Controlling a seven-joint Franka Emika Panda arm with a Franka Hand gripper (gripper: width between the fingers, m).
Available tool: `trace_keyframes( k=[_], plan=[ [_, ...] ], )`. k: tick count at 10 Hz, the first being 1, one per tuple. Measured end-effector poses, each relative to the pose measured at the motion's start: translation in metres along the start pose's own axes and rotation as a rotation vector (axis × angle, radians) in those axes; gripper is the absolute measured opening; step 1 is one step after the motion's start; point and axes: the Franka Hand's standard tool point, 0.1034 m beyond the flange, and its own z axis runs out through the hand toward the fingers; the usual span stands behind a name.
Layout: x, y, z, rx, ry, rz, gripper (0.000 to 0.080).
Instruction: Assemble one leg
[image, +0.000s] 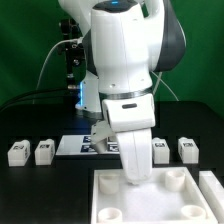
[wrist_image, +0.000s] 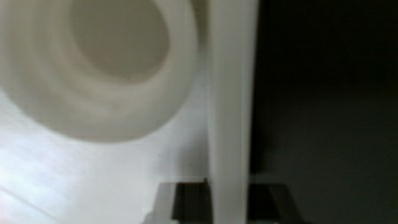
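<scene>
We see the white arm (image: 125, 60) fill the middle of the exterior view, reaching down over a black table (image: 30, 195); its gripper (image: 136, 178) sits low at the far edge of the white panel (image: 150, 200), and we cannot tell how the jaws stand; two legs (image: 17, 152) (image: 43, 151) stand at the exterior view's left, two more legs (image: 160, 150) (image: 187, 149) at its right; the marker board (image: 82, 146) lies between the pairs, partly hidden by the arm.

Marker board (image: 72, 146) lies between legs (image: 43, 151); square panel (image: 150, 205) in front.
</scene>
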Motion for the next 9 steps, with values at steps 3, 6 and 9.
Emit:
trace_keyframes(
  k=[3,6,9],
  plan=[
    [0.0126,0.0013,0.0013,0.013,0.007,0.021,0.0060],
    [0.0119,0.0009,0.0014,0.000,0.012,0.023,0.0060],
    [0.0111,0.0008,0.0016,0.000,0.012,0.024,0.0385]
  ],
)
